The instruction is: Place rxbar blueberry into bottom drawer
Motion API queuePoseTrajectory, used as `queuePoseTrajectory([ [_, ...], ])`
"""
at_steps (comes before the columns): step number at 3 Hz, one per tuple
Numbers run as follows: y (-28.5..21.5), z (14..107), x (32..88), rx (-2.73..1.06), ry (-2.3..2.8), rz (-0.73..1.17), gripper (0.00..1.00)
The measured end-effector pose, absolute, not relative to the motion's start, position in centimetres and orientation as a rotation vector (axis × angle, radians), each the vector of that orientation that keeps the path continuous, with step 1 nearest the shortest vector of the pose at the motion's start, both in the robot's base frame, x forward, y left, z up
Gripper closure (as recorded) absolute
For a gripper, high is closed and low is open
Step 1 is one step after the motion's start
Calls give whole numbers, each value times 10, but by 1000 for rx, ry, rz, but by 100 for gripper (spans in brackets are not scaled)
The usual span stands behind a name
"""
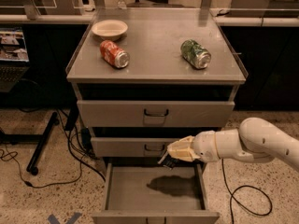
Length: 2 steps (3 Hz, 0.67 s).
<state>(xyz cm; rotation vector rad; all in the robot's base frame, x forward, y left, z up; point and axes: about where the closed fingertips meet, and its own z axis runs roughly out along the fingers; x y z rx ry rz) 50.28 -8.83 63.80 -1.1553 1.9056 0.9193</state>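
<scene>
The bottom drawer (154, 190) is pulled open and shows a plain grey inside with the arm's shadow on it. My gripper (174, 156) reaches in from the right and hangs just above the drawer's back right part, in front of the middle drawer (140, 147). It is shut on the rxbar blueberry (167, 162), whose dark end sticks out below the cream fingers (180, 149).
On the cabinet top (156, 41) lie a red can (114, 53) on its side at left, a green can (195, 53) at right, and a white bowl (110, 29) at the back left. The top drawer (156, 113) is shut. Cables (70, 157) trail on the floor at left.
</scene>
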Motion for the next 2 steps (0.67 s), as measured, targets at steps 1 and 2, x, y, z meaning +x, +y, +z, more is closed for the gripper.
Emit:
queuePoseTrajectory([
  [1,-84,614,503,-1124,1927,943,100],
  [2,-80,560,506,-1040,1995,961,100],
])
